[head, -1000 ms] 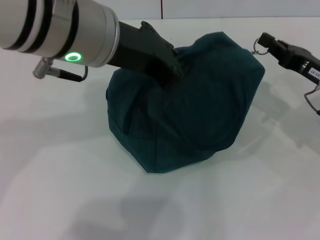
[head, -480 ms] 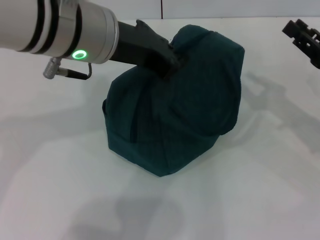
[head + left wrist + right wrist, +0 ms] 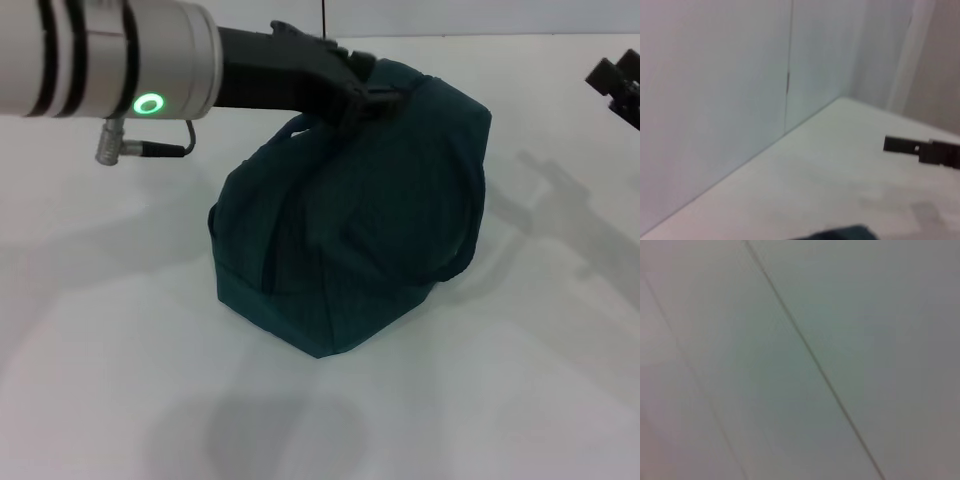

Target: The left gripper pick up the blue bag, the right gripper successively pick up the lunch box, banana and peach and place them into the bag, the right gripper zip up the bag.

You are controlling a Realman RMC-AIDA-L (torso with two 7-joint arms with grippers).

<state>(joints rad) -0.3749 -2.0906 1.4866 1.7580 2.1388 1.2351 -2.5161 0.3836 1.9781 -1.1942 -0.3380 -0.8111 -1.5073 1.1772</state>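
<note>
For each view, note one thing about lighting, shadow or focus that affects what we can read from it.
Head view: sharp and evenly lit; the blue bag and left gripper cast soft shadows on the table. Left wrist view: soft focus, though the right gripper shows as a dark bar. Right wrist view: blurred, only a pale surface crossed by a dark line.

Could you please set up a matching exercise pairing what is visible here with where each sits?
Things:
1. bag
2. left end effector
3. right end effector
4. green ring light

Places:
A. at the right edge of the head view, apart from the bag
B. on the left arm's silver body
C. resting on the white table, bulging
D. at the bag's top

Pairs: 1-C, 2-D, 3-A, 4-B
</note>
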